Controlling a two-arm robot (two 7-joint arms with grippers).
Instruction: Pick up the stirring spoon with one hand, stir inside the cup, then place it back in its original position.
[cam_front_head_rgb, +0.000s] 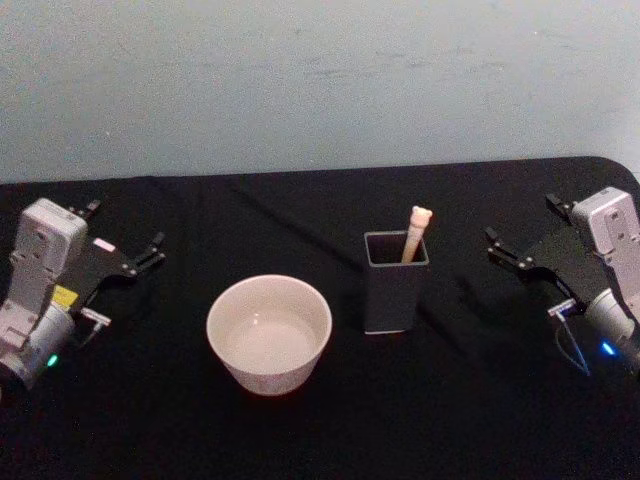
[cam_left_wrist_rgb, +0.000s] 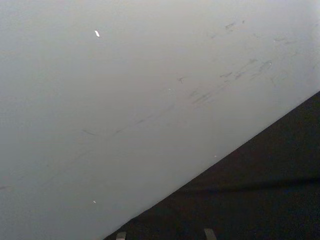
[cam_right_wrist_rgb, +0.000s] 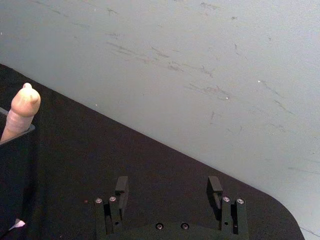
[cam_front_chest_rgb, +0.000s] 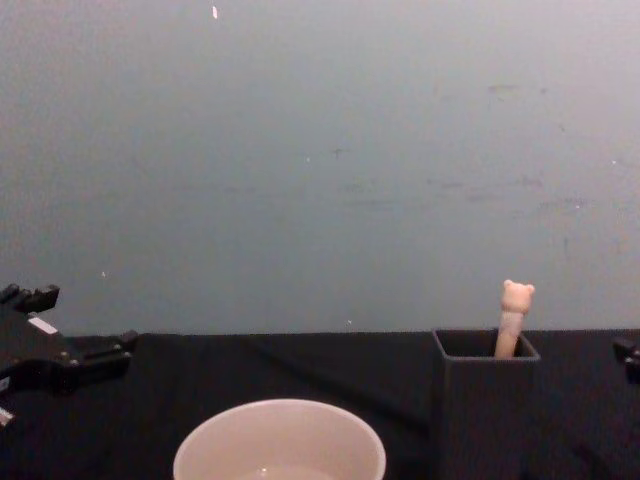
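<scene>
Empty left tool (cam_front_head_rgb: 122, 228) held spread, right tool (cam_front_head_rgb: 522, 220) likewise spread, apart from dark holder (cam_front_head_rgb: 395, 295), stirring spoon (cam_front_head_rgb: 415, 232) stood inside, its bowl hidden by the walls.

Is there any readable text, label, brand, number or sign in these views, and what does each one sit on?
No text can be read here.
On the left pincer, the yellow sticker: print too blurred to read.
On the same pincer, the pale pink tag: too small to tell if it is printed.
The cup, the holder and the spoon: no markings visible.
</scene>
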